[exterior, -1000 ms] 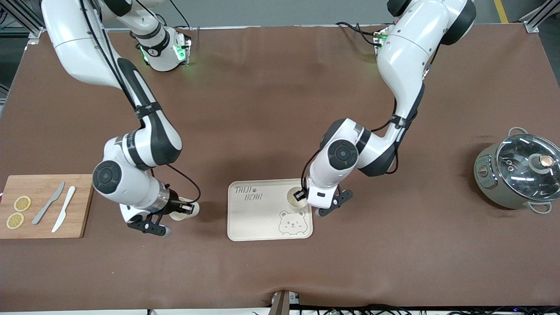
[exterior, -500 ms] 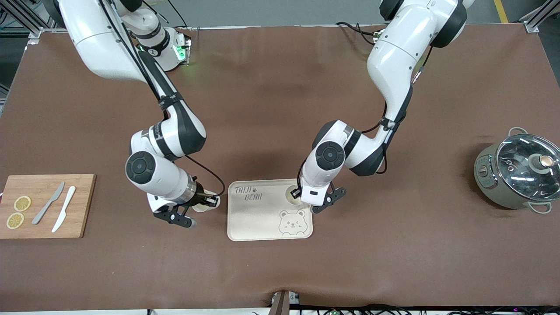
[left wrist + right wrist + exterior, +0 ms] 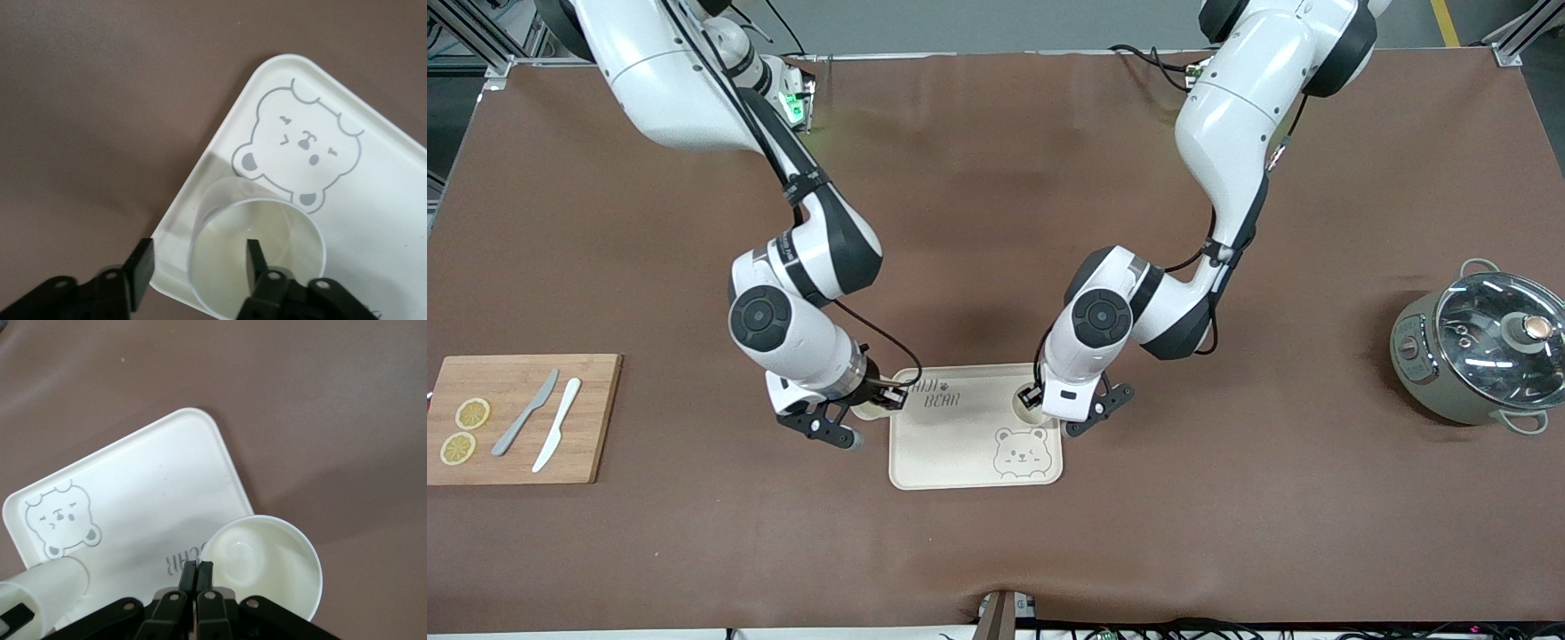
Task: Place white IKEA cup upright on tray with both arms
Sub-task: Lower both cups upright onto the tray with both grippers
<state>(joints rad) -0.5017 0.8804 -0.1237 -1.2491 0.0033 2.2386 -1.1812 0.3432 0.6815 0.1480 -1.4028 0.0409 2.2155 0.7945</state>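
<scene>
The cream tray with the bear drawing lies in the middle of the table. One white cup stands upright on it above the bear face. My left gripper is open over this cup. In the left wrist view my left gripper straddles the wall of the cup, one finger inside and one outside. My right gripper is shut on the rim of a second white cup, held upright over the tray's edge toward the right arm's end. The right wrist view shows the right gripper, cup and tray.
A wooden cutting board with two knives and lemon slices lies at the right arm's end of the table. A grey-green pot with a glass lid stands at the left arm's end. Brown table cover surrounds the tray.
My right arm has carried its cup from beside the cutting board to the tray's edge. My left arm has shifted slightly and stays at the cup on the tray.
</scene>
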